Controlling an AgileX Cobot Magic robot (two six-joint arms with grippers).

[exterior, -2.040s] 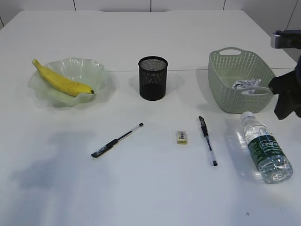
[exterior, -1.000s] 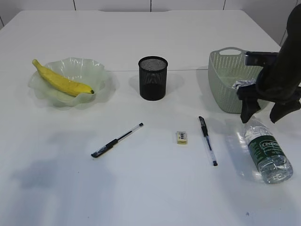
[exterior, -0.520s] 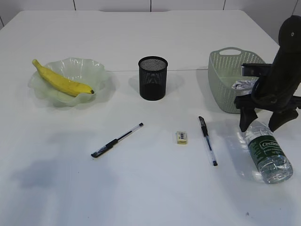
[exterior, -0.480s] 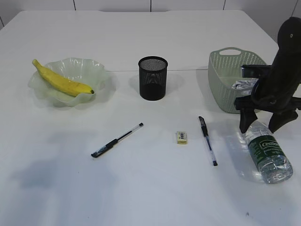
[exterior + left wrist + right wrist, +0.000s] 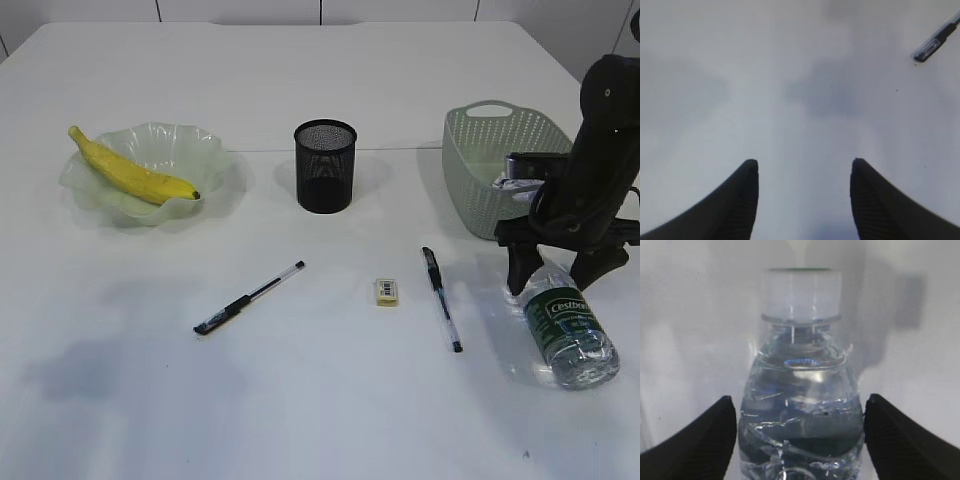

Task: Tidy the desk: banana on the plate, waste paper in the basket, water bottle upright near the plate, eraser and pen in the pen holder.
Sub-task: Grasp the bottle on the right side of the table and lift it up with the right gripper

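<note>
The water bottle [image 5: 571, 328] lies on its side at the right, cap toward the basket. My right gripper [image 5: 551, 287] is open and down over the bottle's neck end, one finger on each side. In the right wrist view the bottle [image 5: 800, 385] fills the gap of the gripper [image 5: 799, 399], with small gaps at both fingers. The banana [image 5: 130, 172] lies on the pale green plate [image 5: 205, 150]. Two pens [image 5: 248, 298] [image 5: 441, 298] and the yellow eraser [image 5: 386, 291] lie on the table. My left gripper [image 5: 804, 162] is open and empty over bare table.
The black mesh pen holder [image 5: 325, 165] stands at the middle back. The green basket [image 5: 478, 195] stands behind the right arm, which hides most of the crumpled paper in it. A pen's end [image 5: 936, 42] shows at the upper right of the left wrist view.
My right arm has come down and forward from beside the basket to over the bottle, jaws open around its neck end. The other things have not moved.
</note>
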